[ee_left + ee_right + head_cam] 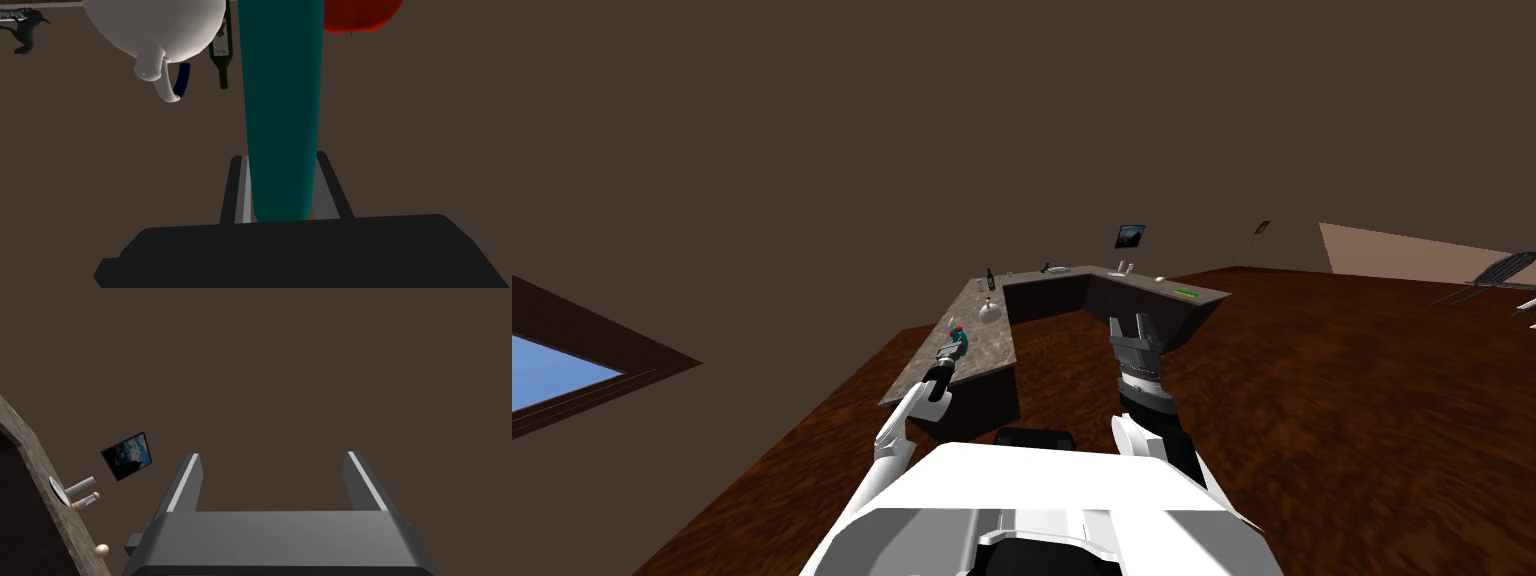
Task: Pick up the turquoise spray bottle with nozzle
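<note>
The left gripper [280, 162] is seen clamped on the turquoise spray bottle [280, 100], with a light grey finger [242, 190] pressed flat against either side of the body. In the head view the left arm is stretched forward and slightly inward over the near leg of a U-shaped, stone-topped counter [992, 350]. There the gripper [952, 350] is met by the bottle [962, 342] above the counter's near end. Whether the bottle rests on the top or is raised from it cannot be told.

The bottle's lower end is cut off by the edge of the left wrist view, and its other end is hidden behind the gripper's dark body. Just beside the bottle a red rounded thing [360, 15] is partly cropped; what it is cannot be made out. On the other side a white teapot [155, 25] is shown in part, with a dark wine bottle [221, 50] between it and the spray bottle. A small black object [25, 30] farther off is too indistinct to name.

The right gripper [1133, 325] is held up over the floor inside the counter's U, its fingers [187, 480] spread wide with nothing between them.
</note>
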Motion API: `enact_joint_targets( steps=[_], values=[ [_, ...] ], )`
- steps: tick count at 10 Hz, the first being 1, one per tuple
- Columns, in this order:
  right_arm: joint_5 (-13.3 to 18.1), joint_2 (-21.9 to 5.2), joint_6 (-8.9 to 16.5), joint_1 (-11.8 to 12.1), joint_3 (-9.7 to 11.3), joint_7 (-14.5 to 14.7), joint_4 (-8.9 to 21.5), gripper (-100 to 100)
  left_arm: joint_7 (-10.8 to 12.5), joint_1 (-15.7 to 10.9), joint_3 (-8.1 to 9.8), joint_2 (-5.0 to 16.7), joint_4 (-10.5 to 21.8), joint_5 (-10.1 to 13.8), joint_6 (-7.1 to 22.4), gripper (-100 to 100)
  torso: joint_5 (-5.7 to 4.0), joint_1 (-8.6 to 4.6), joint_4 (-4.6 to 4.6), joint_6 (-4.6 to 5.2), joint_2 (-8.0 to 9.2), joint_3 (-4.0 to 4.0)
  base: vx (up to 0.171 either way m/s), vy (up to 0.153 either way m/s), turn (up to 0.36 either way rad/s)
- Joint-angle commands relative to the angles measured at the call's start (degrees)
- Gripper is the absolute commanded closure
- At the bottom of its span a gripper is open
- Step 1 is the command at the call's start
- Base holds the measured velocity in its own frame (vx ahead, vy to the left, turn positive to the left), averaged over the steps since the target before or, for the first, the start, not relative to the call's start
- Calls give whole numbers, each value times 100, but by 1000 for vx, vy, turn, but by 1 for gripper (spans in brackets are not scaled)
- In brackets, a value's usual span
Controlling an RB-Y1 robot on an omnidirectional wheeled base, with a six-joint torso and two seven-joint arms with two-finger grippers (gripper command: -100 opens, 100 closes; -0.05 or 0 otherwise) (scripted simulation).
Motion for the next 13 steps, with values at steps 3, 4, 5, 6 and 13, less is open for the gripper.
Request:
enact_joint_targets(
  steps=[3, 4, 5, 6, 13],
  values=[
    [0, 1, 0, 0, 1, 0, 0, 0, 261, 202, 171, 565, 167, 276, -382, 100, 2, -10, -7, -3, -5, -6, 56, -116, 64],
    [0, 0, 0, 0, 0, 0, 0, 0, 425, 381, 269, 751, 218, 463, -622, 100, 2, -6, -6, 1, -5, -6, 61, -124, 79],
    [0, 0, 0, 0, 0, 0, 0, 0, 425, 381, 269, 888, 218, 463, -622, 100, 4, -4, -8, -3, -5, -6, 51, -111, 57],
    [0, 0, 0, 0, 0, 0, 0, 0, 589, 560, 367, 1105, 270, 649, -863, 100, 3, -1, -5, 6, -4, -5, 73, -136, 61],
    [0, -1, 0, -1, 0, 0, 0, 0, 898, 896, 556, 1764, 376, 995, -1327, 0, 7, 15, -4, 17, 1, -2, 42, -99, 43]
  ],
)
